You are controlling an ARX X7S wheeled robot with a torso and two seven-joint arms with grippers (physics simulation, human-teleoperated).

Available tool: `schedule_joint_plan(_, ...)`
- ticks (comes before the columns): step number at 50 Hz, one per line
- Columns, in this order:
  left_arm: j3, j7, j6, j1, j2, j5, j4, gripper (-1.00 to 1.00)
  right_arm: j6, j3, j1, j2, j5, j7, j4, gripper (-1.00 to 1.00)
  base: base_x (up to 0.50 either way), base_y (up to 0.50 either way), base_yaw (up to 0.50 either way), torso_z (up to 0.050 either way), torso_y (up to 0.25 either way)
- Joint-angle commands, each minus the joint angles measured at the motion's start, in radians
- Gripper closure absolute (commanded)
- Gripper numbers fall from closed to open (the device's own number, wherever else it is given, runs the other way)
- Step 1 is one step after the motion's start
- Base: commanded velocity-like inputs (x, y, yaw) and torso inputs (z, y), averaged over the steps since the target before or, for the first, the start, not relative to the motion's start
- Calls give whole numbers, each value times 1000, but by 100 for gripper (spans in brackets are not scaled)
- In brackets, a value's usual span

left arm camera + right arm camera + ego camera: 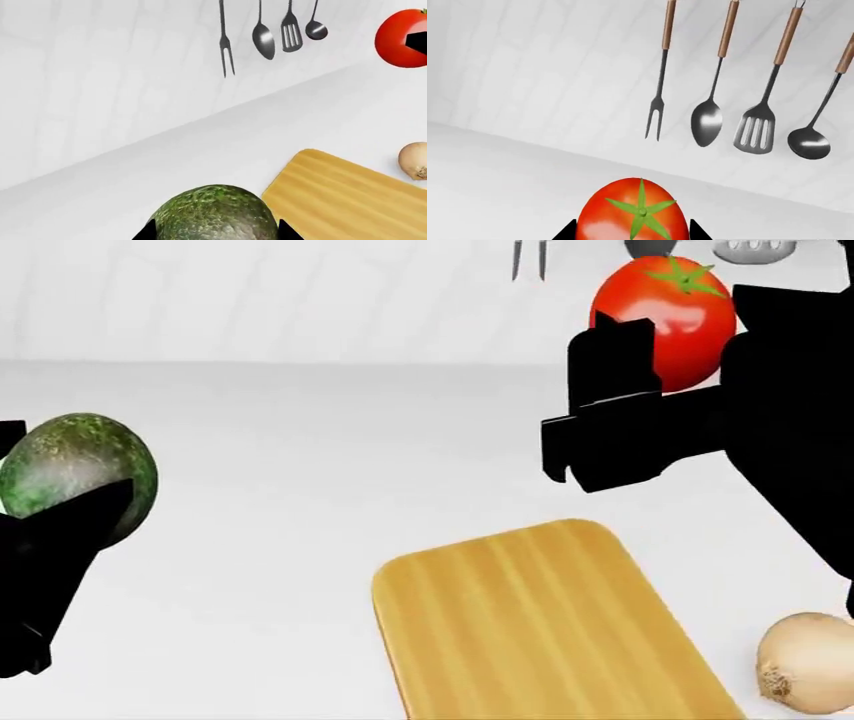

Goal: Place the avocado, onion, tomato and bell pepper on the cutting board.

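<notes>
Pale cream onion (805, 660) on the table (334, 460) just right of the grain-striped tan cutting board (534, 630), mottled dark green avocado (78, 475) grasped in left end effector (60, 530) left of the board, glossy red tomato (663, 322) with green calyx grasped in right end effector (674, 390) beyond the board

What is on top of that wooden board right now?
Nothing shows on the cutting board: bare wood in the visible part. Its near end runs out of frame. The onion sits beside it.
</notes>
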Motion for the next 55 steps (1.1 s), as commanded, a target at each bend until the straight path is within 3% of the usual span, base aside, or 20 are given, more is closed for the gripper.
schedule_joint_plan(1,-3,-1,14,7,-5,4,1,100,12,0,4,-5,-24,-14,0,100,0,-293,0,0,0)
schedule_joint_plan(24,10,-5,11,-11,-1,0,-2,100,-11,8,-26,6,-36,-30,-18,100,0,-288,0,0,0)
schedule_joint_plan(35,54,29,-52,-54,31,38,-64,100,-15,10,-24,4,-43,-36,-23,100,0,-13,0,0,0)
schedule_joint_plan(42,87,155,-142,-82,111,203,-104,100,-3,4,2,-2,-46,-37,-3,100,0,0,0,0,0)
schedule_joint_plan(55,156,324,-142,-43,234,468,-209,100,-15,9,-5,-3,-66,-52,-9,100,0,0,0,0,1)
